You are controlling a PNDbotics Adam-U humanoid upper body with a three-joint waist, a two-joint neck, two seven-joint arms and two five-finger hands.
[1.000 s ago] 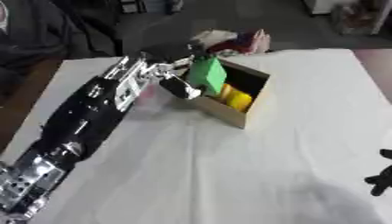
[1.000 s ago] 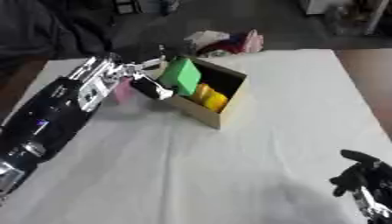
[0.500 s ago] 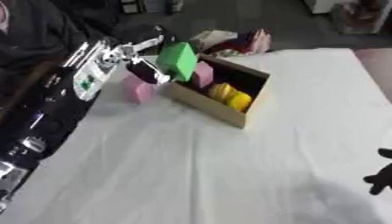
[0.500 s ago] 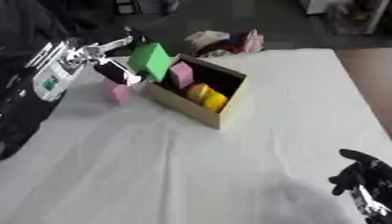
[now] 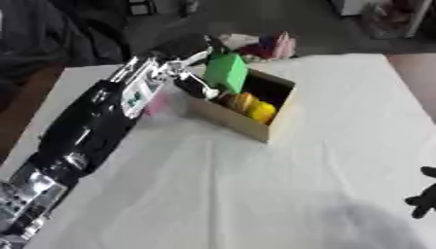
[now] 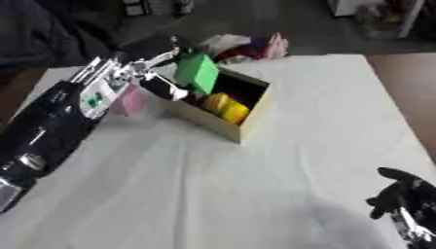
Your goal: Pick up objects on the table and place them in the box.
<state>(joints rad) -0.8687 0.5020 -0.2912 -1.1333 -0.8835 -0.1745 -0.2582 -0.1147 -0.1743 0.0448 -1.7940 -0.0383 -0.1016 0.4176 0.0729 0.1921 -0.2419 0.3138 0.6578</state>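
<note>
My left hand [image 5: 183, 65] is shut on a green block [image 5: 227, 73] and holds it tilted above the left rim of the open cardboard box [image 5: 274, 119]. Yellow and orange rounded things [image 5: 253, 107] lie inside the box. A pink block [image 6: 129, 99] stands on the white table just left of the box, partly behind my left forearm. My right hand [image 6: 403, 203] rests idle at the lower right corner, fingers relaxed, holding nothing.
The table is covered by a white cloth [image 5: 255, 185]. A heap of pink, white and dark fabric things [image 5: 264, 44] lies at the far edge behind the box. My left arm [image 5: 85, 131] crosses the left side of the table.
My left hand swung left with the green block, uncovering the pink block, then came back right over the box's left rim. The right hand has stayed put.
</note>
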